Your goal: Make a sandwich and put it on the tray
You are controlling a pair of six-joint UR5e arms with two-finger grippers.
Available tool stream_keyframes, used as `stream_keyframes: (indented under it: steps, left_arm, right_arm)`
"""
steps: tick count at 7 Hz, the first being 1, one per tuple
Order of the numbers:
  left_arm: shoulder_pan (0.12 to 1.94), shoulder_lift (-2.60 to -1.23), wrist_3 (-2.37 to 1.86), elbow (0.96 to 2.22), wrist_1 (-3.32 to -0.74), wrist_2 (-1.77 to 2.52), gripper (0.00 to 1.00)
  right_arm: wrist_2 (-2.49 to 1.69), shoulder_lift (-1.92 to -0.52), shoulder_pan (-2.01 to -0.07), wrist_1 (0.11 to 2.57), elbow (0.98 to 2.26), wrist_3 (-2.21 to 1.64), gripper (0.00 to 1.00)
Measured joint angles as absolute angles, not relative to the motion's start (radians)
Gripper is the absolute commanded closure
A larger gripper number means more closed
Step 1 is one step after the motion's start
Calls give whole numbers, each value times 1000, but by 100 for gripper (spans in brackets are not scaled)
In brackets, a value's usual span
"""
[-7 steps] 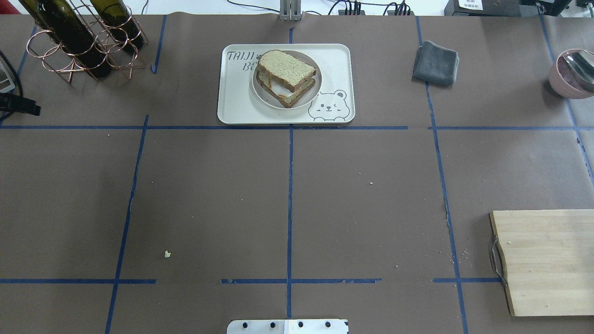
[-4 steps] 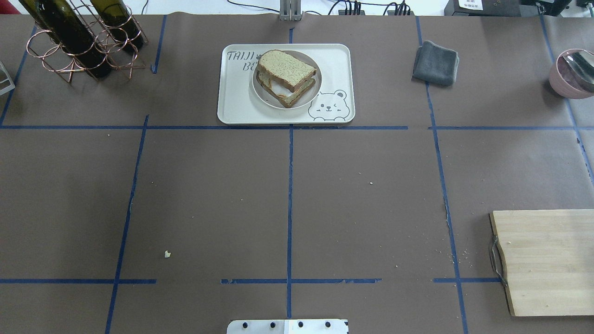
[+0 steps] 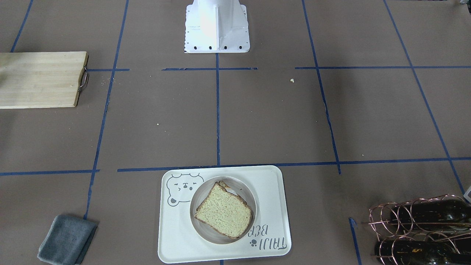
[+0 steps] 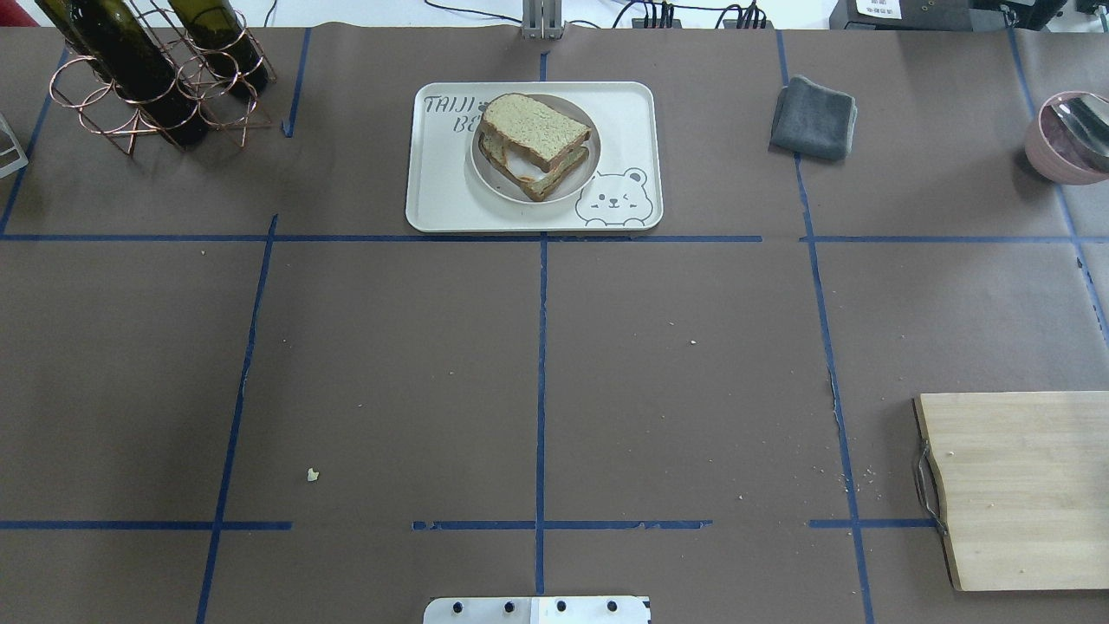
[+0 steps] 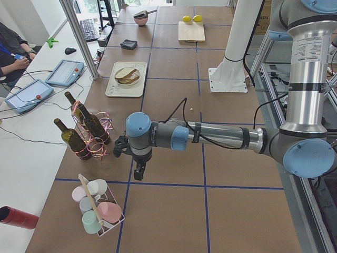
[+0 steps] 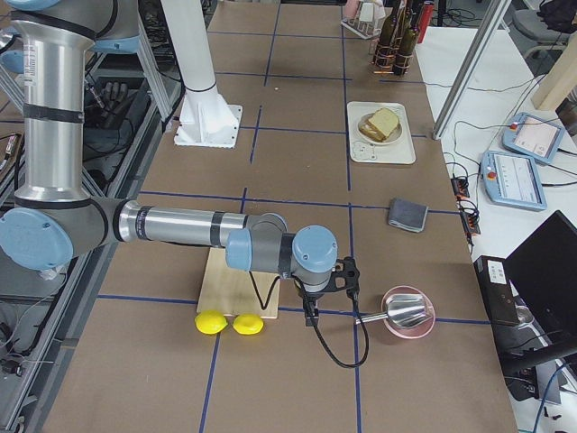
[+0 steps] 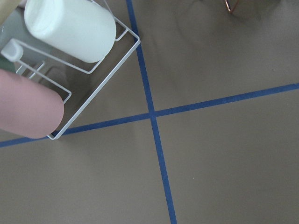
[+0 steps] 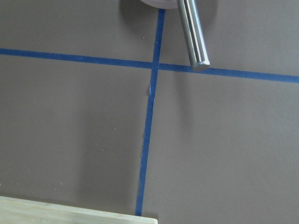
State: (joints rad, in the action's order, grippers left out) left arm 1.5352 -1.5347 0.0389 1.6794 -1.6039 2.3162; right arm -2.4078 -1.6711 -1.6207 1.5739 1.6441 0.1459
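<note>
The sandwich (image 4: 535,143), two tan bread slices stacked, lies on a round white plate (image 4: 485,169) on the cream tray (image 4: 442,204) at the far middle of the table. It also shows in the front view (image 3: 224,211). I cannot make out the egg between the slices. My left gripper (image 5: 138,174) hangs over the table far to the left, near the wine rack and cup basket. My right gripper (image 6: 310,314) hangs far to the right, between the wooden board and the pink bowl. Neither shows its fingers in the wrist views, but both are open.
A copper wine rack (image 4: 147,82) with dark bottles stands far left. A grey cloth (image 4: 813,117) and a pink bowl (image 4: 1066,143) with a metal scoop lie far right. A wooden board (image 4: 1022,485) lies near right, two lemons (image 6: 230,323) beside it. A wire cup basket (image 5: 97,208) sits far left.
A dark part of my left arm at the overhead view's left edge has moved out of that view. The sandwich, plate and tray have not moved.
</note>
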Motion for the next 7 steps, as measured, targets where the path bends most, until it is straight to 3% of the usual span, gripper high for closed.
stream_keyframes:
  steps: [7]
  left_arm:
    - [1569,-1517,39,1678,-1580,2346,0]
  right_arm:
    - [-2407,-1671,-1658,1576,1671,74,0]
